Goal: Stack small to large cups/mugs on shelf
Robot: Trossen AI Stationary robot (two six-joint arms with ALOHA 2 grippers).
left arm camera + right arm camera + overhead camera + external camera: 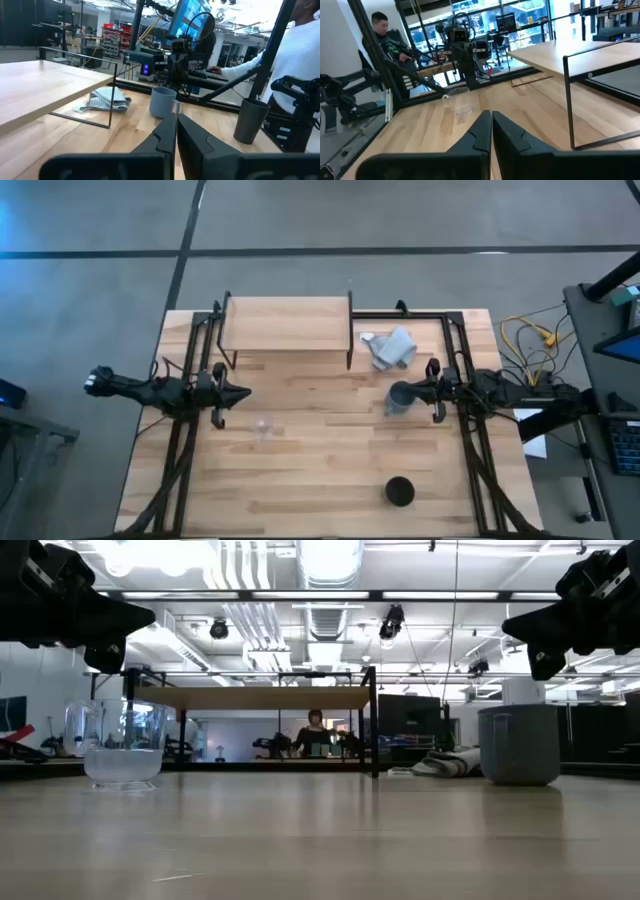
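Observation:
The shelf [286, 323] stands at the table's far side, bare on top. The clear glass cup [263, 426] stands on the table left of centre, also in the low view [122, 743]. The blue-grey mug [398, 397] stands upright on the table at the right [519, 744]. The black cup [399, 491] stands near the front edge [248, 120]. My left gripper [243, 392] is shut and empty, above the table just left of the glass cup. My right gripper [412, 392] is shut and empty, above and beside the mug.
A light grey cloth [390, 348] lies crumpled right of the shelf. Black arm frames run along both table sides. A person sits in the room beyond the table [314, 730]. Another person in white stands beyond the table's right side.

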